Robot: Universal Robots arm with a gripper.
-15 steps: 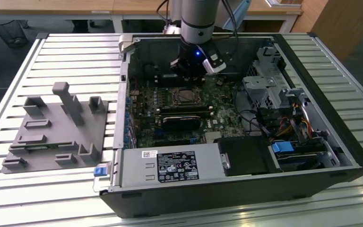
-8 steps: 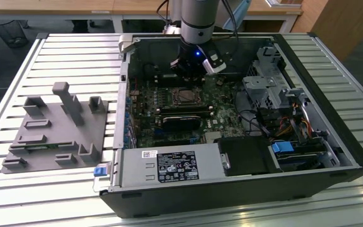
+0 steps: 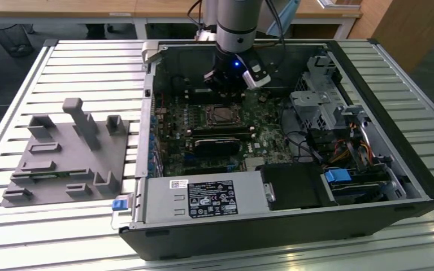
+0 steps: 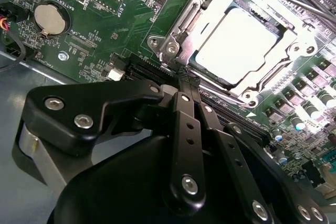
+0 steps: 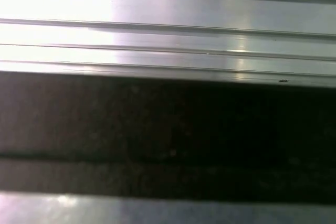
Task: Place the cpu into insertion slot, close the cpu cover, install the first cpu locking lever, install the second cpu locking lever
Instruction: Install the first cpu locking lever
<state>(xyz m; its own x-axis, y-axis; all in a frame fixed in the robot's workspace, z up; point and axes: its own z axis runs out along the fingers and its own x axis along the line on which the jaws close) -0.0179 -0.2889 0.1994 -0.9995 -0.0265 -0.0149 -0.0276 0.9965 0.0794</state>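
An open black computer case [image 3: 277,226] lies on a slatted metal table [image 3: 21,73]. Inside, the robot's black gripper [image 4: 181,74] hangs low over the green circuit board [image 4: 121,19], its fingers pressed together and holding nothing. In the second wrist view the small square silvery-grey cpu [image 4: 236,43] sits in the silver-rimmed insertion slot [image 4: 207,11], with the thin silvery metal cpu cover [image 4: 294,40] down around it. The fingertips are at the socket's corner; judging by this, a lever wants a steady push, kept clear of the chip.
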